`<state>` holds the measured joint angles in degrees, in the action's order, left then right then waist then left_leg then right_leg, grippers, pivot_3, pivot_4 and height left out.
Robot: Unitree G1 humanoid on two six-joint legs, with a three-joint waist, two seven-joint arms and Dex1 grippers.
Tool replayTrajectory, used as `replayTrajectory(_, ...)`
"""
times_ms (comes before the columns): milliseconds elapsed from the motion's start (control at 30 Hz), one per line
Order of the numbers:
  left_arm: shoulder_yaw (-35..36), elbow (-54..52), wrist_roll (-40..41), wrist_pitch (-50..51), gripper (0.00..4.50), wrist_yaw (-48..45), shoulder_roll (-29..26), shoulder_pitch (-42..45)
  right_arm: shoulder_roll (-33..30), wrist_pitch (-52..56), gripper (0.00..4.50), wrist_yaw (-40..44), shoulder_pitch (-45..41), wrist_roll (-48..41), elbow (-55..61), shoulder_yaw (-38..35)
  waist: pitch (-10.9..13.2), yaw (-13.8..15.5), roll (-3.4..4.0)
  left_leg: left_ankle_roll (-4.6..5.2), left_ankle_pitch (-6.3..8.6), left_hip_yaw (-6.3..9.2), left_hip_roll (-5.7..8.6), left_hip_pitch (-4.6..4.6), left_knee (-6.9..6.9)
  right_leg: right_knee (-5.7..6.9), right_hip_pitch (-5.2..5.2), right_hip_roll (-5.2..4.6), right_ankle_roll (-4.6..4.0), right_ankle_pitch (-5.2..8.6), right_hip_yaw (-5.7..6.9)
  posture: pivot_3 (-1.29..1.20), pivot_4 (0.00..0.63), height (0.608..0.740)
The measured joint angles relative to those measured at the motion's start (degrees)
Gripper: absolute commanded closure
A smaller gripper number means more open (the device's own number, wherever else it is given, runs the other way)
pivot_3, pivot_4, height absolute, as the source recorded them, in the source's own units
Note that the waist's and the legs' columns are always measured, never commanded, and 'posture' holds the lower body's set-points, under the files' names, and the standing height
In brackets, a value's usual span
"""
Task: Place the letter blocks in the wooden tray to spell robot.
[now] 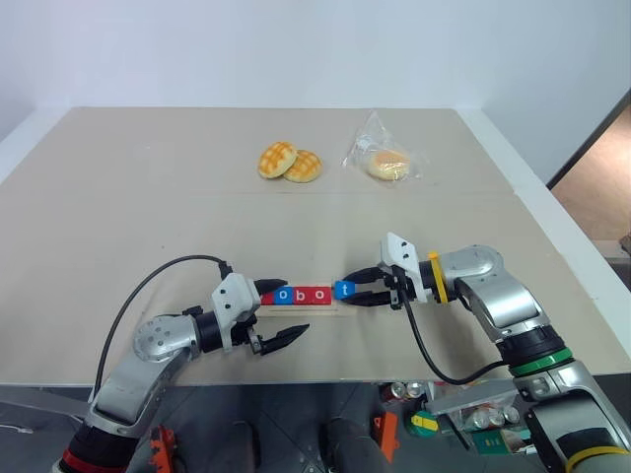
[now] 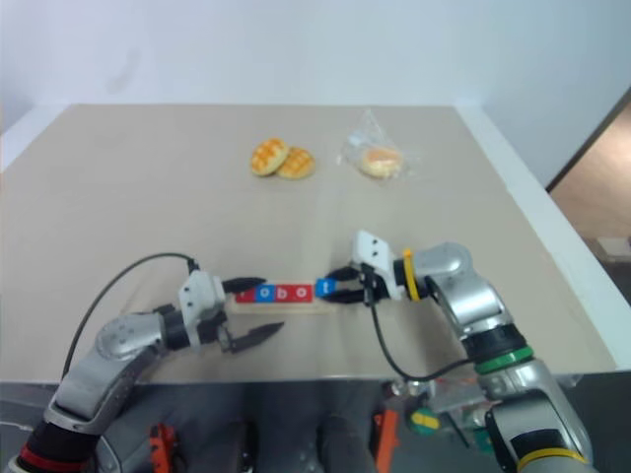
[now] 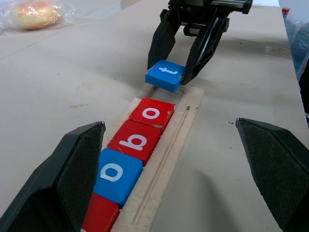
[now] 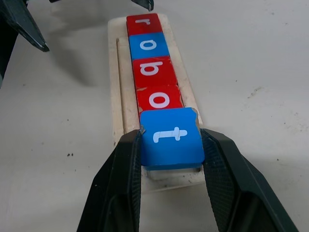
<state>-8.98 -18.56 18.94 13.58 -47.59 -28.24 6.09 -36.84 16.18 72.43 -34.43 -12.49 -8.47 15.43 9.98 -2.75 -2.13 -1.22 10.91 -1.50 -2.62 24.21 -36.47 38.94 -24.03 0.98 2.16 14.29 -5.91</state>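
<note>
The wooden tray (image 4: 120, 87) lies near the table's front edge. In it sit four letter blocks in a row: red r (image 4: 143, 23), blue o (image 4: 148, 46), red b (image 4: 154, 71) and red o (image 4: 159, 99). My right gripper (image 4: 171, 134) is shut on the blue t block (image 4: 172, 140). It holds the block slightly tilted over the tray's right end, right beside the red o (image 1: 319, 295). My left gripper (image 1: 295, 305) stands open at the tray's left end, one finger (image 3: 77, 169) on each side of the tray, touching no block.
Two golden waffle-patterned buns (image 1: 289, 163) lie at the table's far middle. A bun in a clear bag (image 1: 387, 163) is to their right. A black cable (image 1: 148, 286) loops over the table by my left arm. The table's front edge (image 1: 325, 370) runs a little in front of the tray.
</note>
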Motion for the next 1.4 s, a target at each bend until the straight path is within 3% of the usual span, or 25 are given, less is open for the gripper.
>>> replayTrajectory(567, 0.1, -1.4, -0.4, 0.1, 0.00, 1.5, -0.3, -1.4, 2.7, -3.0, 3.26, 2.6, -1.3, 2.7, -5.9, 0.7, 0.0, 0.0, 0.00, 0.00, 0.00, 0.00, -0.01, -0.01, 0.00, 0.01, 0.00, 0.01, -0.01, -0.01, 0.00, 0.00, 0.150, 0.740)
replayTrajectory(600, 0.1, -1.4, -0.4, 0.1, 0.00, 1.6, -0.3, -1.5, 2.8, -3.1, 2.76, 2.6, -1.3, 2.7, -6.0, 0.7, 0.0, 0.0, 0.00, 0.00, 0.00, 0.00, -0.01, -0.01, 0.00, 0.01, 0.00, 0.01, -0.01, -0.01, 0.00, 0.00, 0.150, 0.740)
replayTrajectory(1200, 0.0, -1.4, -1.0, 0.1, 0.00, 2.1, -0.3, -1.5, 4.9, -5.7, 2.76, 5.0, -5.5, 4.4, -12.3, 1.0, 0.0, 0.0, 0.01, 0.00, 0.00, -0.02, -0.01, -0.02, -0.01, 0.01, 0.00, 0.01, -0.03, -0.03, 0.00, 0.00, 0.150, 0.740)
replayTrajectory(1233, 0.0, -1.4, -1.0, 0.1, 0.00, 2.2, -0.2, -1.5, 5.4, -6.7, 2.45, 5.3, -6.2, 4.9, -13.7, 1.1, 0.0, 0.0, 0.01, 0.00, 0.00, -0.01, -0.01, -0.02, 0.00, 0.01, 0.00, 0.01, -0.03, -0.01, 0.00, 0.00, 0.150, 0.740)
replayTrajectory(1400, 0.0, -1.4, -1.0, 0.1, 0.00, 2.2, -0.2, -1.5, 5.8, -6.7, 2.45, 6.2, -6.6, 5.0, -14.1, 1.8, 0.0, 0.0, 0.01, 0.00, 0.00, 0.00, -0.02, -0.02, 0.01, 0.01, 0.00, 0.01, -0.04, -0.01, 0.01, 0.00, 0.150, 0.740)
